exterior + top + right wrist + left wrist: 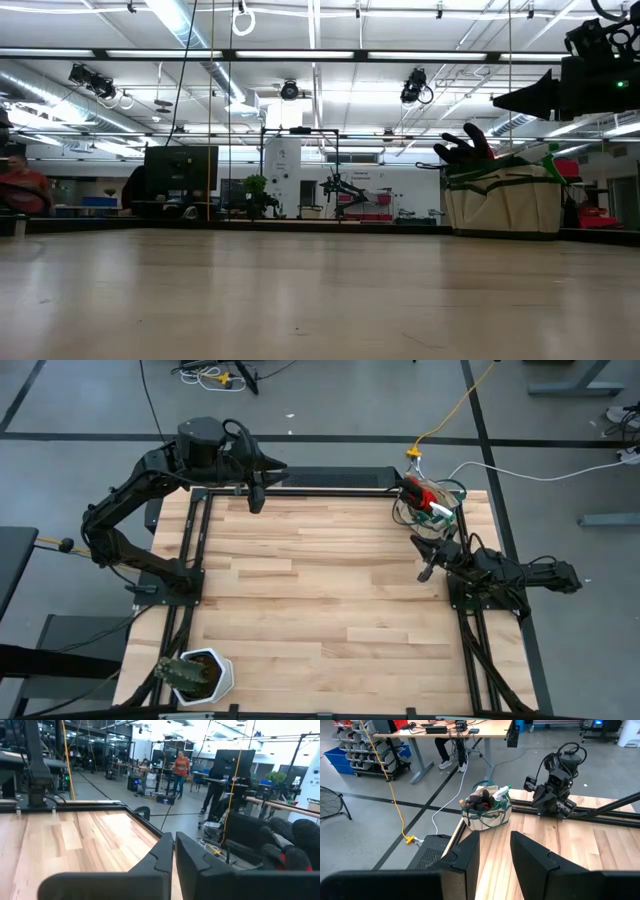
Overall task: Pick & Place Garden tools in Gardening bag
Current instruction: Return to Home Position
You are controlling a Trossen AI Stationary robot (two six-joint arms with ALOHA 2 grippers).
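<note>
**Tools bagged, both arms clear of the work**

Seen from above, the gardening bag (432, 502) stands on the upper right corner of the tabletop (320, 600), and it is full. A red glove (420, 493) shows on top, and a pale green watering vessel (503, 791) pokes out of the mouth beside dark shapes too tangled to name. No loose tool shows anywhere on the wood. The only other thing on it is the white pot (198, 674) with its dark plant, at the lower left corner of that view, well apart from the bag (and no part of the job). By that reckoning the packing looks finished, and all that is left is for the arms to settle at rest.

The left hand (256, 498) hangs over the upper edge of the tabletop, left of centre and well apart from the bag. Its fingers (470, 851) are parted by a modest gap with bare wood showing through, and it holds nothing. The right hand (425, 568) sits just in from the right edge, near the bag but not touching it. Its fingers (162, 851) are closed to a hairline slit with nothing between them.
</note>
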